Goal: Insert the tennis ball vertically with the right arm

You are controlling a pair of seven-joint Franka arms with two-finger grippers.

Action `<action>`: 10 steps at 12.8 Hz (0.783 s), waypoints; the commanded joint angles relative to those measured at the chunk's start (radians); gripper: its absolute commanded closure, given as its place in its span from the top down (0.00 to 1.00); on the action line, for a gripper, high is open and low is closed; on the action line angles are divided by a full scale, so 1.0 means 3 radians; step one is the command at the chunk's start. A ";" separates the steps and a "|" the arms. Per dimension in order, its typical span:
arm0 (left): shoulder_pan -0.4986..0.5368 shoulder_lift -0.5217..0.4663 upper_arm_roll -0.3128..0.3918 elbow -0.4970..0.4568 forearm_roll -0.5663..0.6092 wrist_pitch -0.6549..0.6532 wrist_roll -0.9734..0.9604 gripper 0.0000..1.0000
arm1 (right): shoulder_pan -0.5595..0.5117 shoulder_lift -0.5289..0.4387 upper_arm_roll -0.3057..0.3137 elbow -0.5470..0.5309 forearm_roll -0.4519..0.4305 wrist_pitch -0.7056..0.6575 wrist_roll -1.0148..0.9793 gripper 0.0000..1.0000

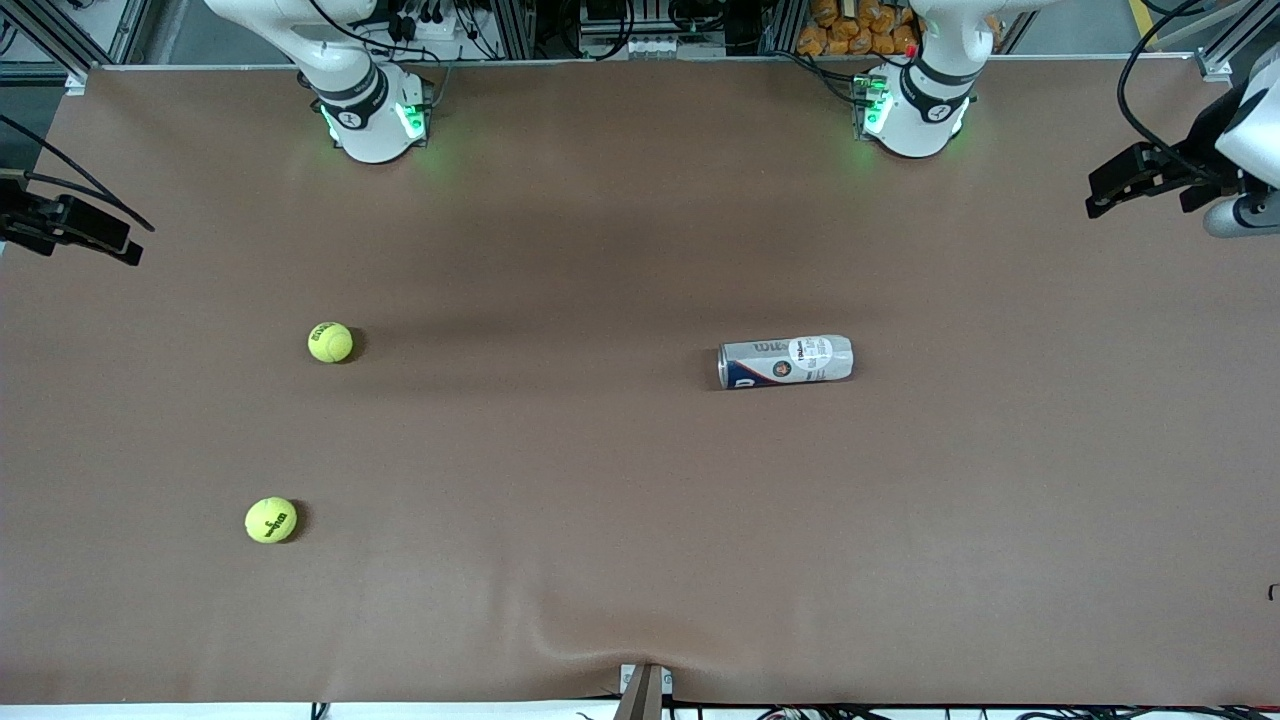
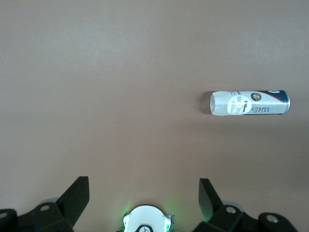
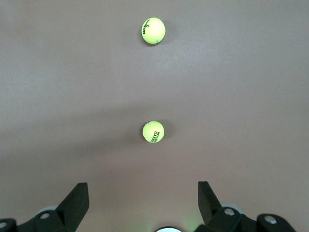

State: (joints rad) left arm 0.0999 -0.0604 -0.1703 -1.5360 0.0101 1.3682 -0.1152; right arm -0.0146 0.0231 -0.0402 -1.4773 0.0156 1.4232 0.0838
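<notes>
The right hand [image 1: 70,225] hangs high over the edge of the table [image 1: 620,540] at the right arm's end, its fingers [image 3: 77,203] spread wide and holding nothing; the right arm [image 1: 350,90] rises from its base at the table's top edge. The left hand [image 1: 1140,180] hangs over the table's edge at the left arm's end, also spread wide and empty, and the left arm [image 1: 925,95] waits there. Both hands are well apart from everything on the table, and the brown surface between them lies bare and flat, with a small ripple at the edge nearest the front camera. Two yellow-green tennis balls sit toward the right arm's end, well below the right hand and apart from each other: one ball [image 1: 330,342] nearer the arm bases, the second ball [image 1: 271,520] nearer the front camera, each with dark lettering on its fuzz and wide bare room all round. In the right wrist view both balls lie in line out ahead of the open fingers. The ball can [image 1: 785,361] lies on its side toward the left arm's end, well apart from both balls and from the left hand, its length running along the table; it is silvery with a blue and white label and a round badge.
</notes>
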 commanded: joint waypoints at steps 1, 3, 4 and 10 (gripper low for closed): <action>0.0035 -0.0069 -0.0010 0.0099 0.0017 -0.0117 0.0072 1.00 | -0.0038 -0.0011 0.0021 0.0016 0.0030 -0.0029 0.0017 1.00; 0.0071 -0.0060 -0.0010 0.0104 0.0017 -0.0117 0.0072 1.00 | -0.0033 -0.0011 0.0021 0.0016 0.0030 -0.0029 0.0017 1.00; 0.0076 -0.0054 -0.0010 0.0104 0.0017 -0.0117 0.0072 1.00 | -0.0033 -0.0011 0.0021 0.0016 0.0030 -0.0029 0.0017 1.00; 0.0086 -0.0029 -0.0046 0.0084 -0.0034 -0.0112 0.0067 1.00 | -0.0023 -0.0006 0.0021 0.0011 0.0035 -0.0019 0.0017 1.00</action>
State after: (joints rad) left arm 0.1192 -0.0694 -0.1743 -1.5157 0.0097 1.3498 -0.1138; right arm -0.0146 0.0232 -0.0399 -1.4774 0.0156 1.4229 0.0838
